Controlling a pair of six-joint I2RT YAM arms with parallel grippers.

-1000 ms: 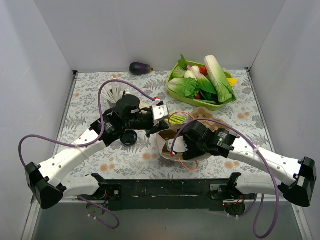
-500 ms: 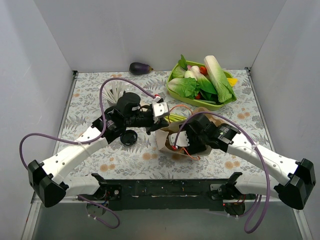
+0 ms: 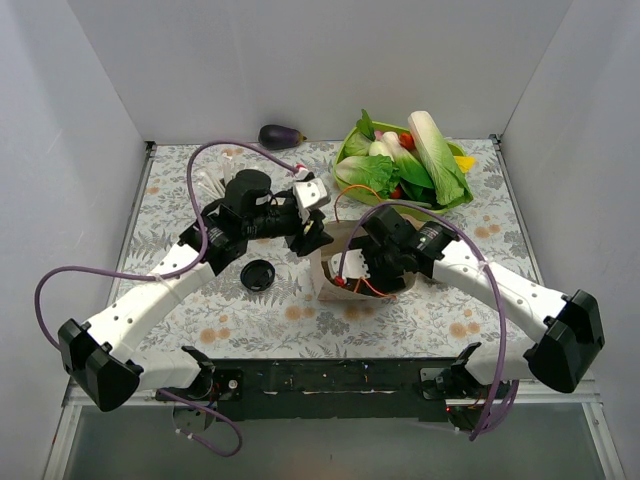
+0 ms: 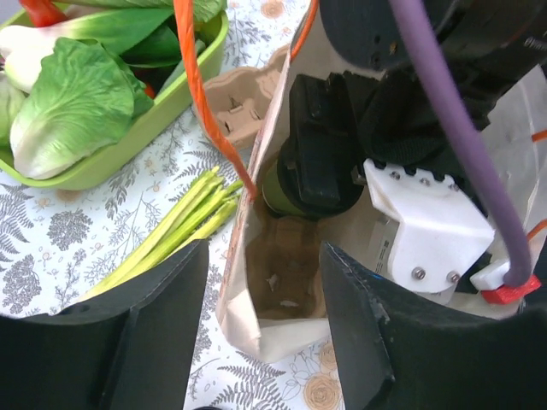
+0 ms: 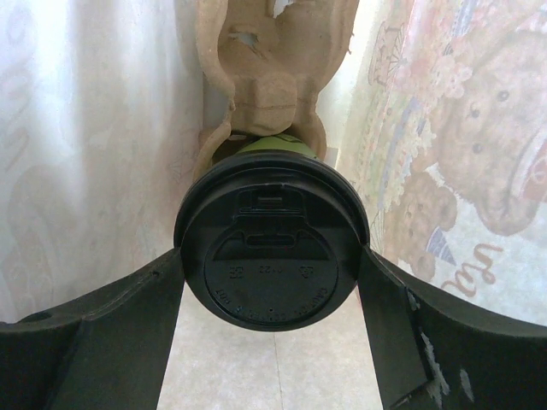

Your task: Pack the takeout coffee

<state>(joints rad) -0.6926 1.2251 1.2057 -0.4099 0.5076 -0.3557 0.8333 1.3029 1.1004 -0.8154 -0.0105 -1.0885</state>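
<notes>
Two robot arms meet at a cream paper bag (image 3: pixel 334 292) with orange handles. It stands near the middle of a table (image 3: pixel 250 325) covered in a leaf-and-flower print.

The right gripper (image 5: pixel 272 266) reaches down inside the bag and is clamped on the takeout coffee (image 5: pixel 269 146). This is a green paper cup capped with a black lid (image 5: pixel 272 290), and one finger presses on each side of the lid's rim. The cup sits low between the bag's pale walls. A brown moulded-pulp cup carrier (image 5: pixel 273 51) lies just beyond it. Whether the cup rests on the bag's floor cannot be told.

The left gripper (image 4: pixel 263 256) hovers over the far left end of the bag with its jaws spread wide, holding nothing. One finger is outside the bag's wall and the other is above its opening. In the left wrist view, a sliver of the green cup shows beneath the right gripper's black body.

A loose black lid (image 3: pixel 258 274) lies flat on the table to the left of the bag, apart from it. A bundle of thin green stalks (image 4: pixel 175 231) lies on the cloth just beside the bag. At the back, a little right of centre, sits a lime-green tray (image 4: pixel 145 128) heaped with lettuce and other leafy vegetables. A dark purple eggplant (image 3: pixel 281 136) rests by the far wall.
</notes>
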